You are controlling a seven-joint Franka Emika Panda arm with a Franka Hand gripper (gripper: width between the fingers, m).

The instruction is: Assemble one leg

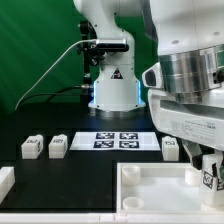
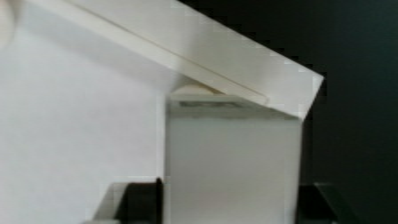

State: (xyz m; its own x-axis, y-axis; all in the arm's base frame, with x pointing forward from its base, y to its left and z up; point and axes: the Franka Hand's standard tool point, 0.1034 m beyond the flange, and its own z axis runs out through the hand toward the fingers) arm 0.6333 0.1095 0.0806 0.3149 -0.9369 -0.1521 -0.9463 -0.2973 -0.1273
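1. One leg (image 1: 208,178) is pinched in the pincer (image 1: 209,170), so the pincer is clenched on that little white block. The leg's black-and-white tag faces the exterior camera.
2. That held leg hangs at the exterior view's right, over the near right corner of the white tray piece (image 1: 150,185). The tray piece lies flat on the black counter (image 1: 85,170) up front. Neither shot shows whether the leg's lower end touches the tray piece or sits just above it.
3. Wrist view is basically a close-up. The leg (image 2: 231,150) is a pale upright block between the two dark fingertips (image 2: 139,203), and the tray piece's raised rim (image 2: 231,55) runs diagonally across just past the leg's far end. It's pretty blurry, so no tag is readable there.
4. Three more are lying on the counter in a row. One loose leg (image 1: 31,147) is toward the exterior view's left, with a second loose leg (image 1: 57,146) just beside it. A third loose leg (image 1: 171,147) is toward the right, just behind the tray piece and near the pincer.
5. The marker board (image 1: 118,140) lies flat between the left pair and the right one, in front of the arm base (image 1: 110,85).
6. Another white part (image 1: 5,180) pokes in at the exterior view's left edge. It's cut off by the frame, so there's no telling what it is.
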